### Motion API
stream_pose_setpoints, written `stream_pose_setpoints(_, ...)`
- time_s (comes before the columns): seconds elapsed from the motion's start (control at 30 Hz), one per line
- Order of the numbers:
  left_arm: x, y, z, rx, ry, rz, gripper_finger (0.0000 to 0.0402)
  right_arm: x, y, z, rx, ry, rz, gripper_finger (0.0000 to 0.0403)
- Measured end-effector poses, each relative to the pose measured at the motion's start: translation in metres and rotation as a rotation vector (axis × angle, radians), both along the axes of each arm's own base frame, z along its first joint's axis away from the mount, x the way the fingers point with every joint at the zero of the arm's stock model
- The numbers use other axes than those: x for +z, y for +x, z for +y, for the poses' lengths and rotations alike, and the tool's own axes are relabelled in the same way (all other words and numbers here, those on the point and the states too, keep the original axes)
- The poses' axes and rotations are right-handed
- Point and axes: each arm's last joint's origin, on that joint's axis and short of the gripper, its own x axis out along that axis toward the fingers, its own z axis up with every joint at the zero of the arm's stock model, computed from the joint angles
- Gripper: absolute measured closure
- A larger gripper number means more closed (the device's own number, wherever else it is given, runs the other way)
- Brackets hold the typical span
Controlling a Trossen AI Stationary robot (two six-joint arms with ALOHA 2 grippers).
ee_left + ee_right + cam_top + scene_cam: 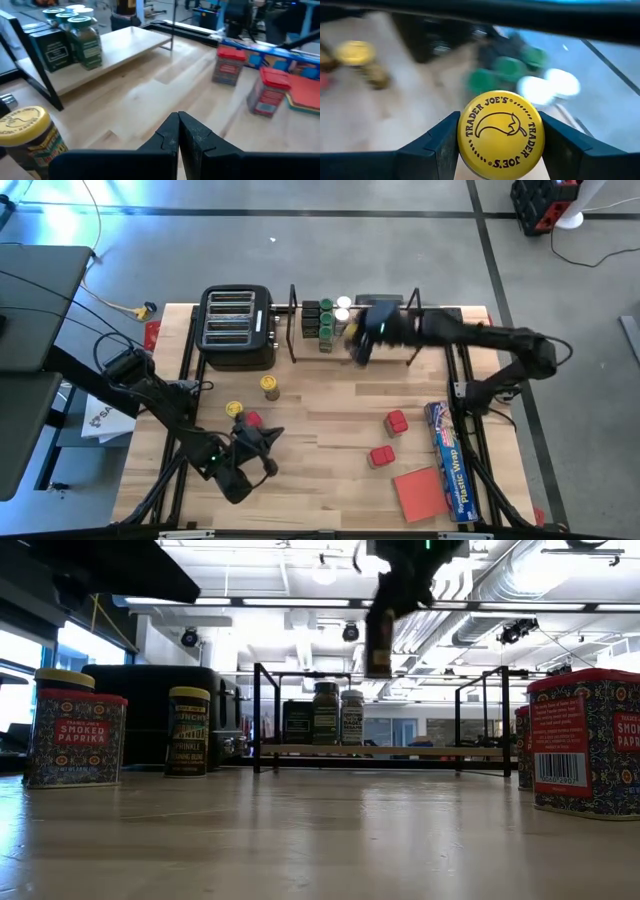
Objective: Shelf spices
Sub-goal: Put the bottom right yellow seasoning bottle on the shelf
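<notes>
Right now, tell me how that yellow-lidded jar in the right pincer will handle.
The yellow-lidded jar looks rigid: the right pincer clamps it at the lid without visible deformation. Its round lid may be slick, so it could twist or slip. Hanging tall and narrow above the shelf, it would probably tip if set down tilted.

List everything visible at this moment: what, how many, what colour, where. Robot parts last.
Shelf: one, black rods, wooden base, table's far edge.
Jars on shelf: about seven, dark or green- and white-lidded, its left end.
Toaster: one, black, left of shelf.
Yellow-lidded jars: two on table, near toaster.
Red tins: three on table.
Red pad: one, near right corner.
Wrap box: one, blue, right edge.
Right gripper: holding yellow-lidded jar above shelf.
Left gripper: shut, empty, near front left.
</notes>
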Motion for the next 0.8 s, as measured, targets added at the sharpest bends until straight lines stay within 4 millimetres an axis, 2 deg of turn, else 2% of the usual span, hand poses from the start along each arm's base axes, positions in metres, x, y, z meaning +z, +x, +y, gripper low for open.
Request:
stream_pose_setpoints(0.1,0.000,0.007,0.005,0.001,-0.012,0.027,0.0402,0.000,-0.015,-0.041,-0.053,0.019,0.027,0.0192)
stream_pose_setpoints(0.2,0.002,0.016,0.007,-0.069,-0.010,0.097,0.0402,-0.011,-0.023,-0.079,-0.069,0.050,0.054,0.0192)
stream_pose_setpoints(0.4,0.017,0.037,0.006,-0.397,-0.092,0.171,0.0402,-0.048,-0.027,-0.134,-0.072,0.116,0.133,0.0192)
stream_pose_setpoints(0.47,0.023,0.040,0.006,-0.464,-0.088,0.165,0.0402,-0.058,-0.026,-0.148,-0.069,0.116,0.136,0.0192)
stream_pose_setpoints(0.6,0.031,0.036,0.008,-0.485,-0.070,0.158,0.0401,-0.073,-0.021,-0.168,-0.061,0.139,0.083,0.0192)
stream_pose_setpoints(0.8,0.044,0.022,0.005,-0.480,-0.036,0.136,0.0402,-0.082,-0.017,-0.176,-0.026,0.115,0.086,0.0192)
